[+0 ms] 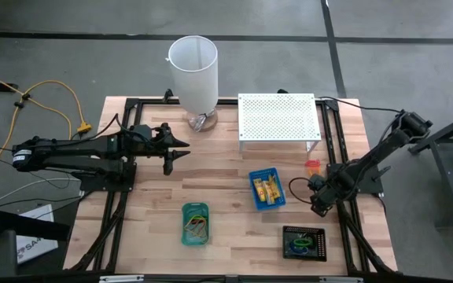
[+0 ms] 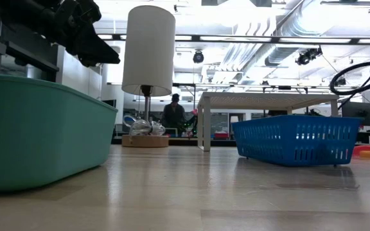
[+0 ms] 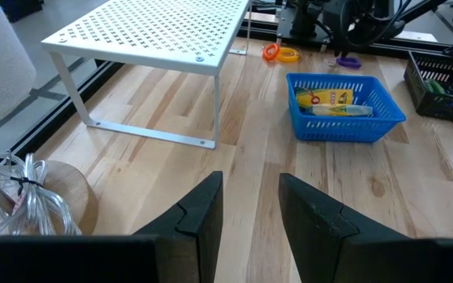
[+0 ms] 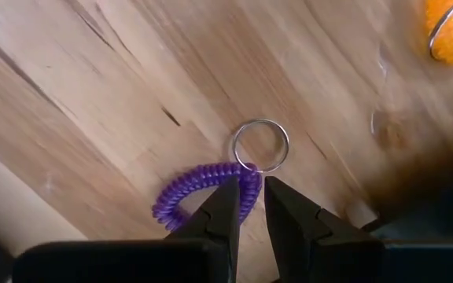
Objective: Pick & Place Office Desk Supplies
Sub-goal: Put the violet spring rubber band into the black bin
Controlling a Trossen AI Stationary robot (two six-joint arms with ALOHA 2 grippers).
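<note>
A purple coil with a metal key ring is at the table's right side, and my right gripper is shut on it, pointing down. In the high view that gripper stands between the blue tray and the table's right edge. An orange coil lies on the wood close by. Yellow packets lie in the blue tray. My left gripper waits open and high at the far left, holding nothing. My right gripper pinches the purple coil between its two fingers at the end next to the key ring. The fingers come from above, pointing down. The rest of the coil curves off to one side. Whether it lies on the wood or hangs just above, I cannot tell.
A green tray with rubber bands and a black tray with small items stand near the front edge. A white perforated shelf and a tall white cylinder stand at the back. Bare wood lies between the trays.
</note>
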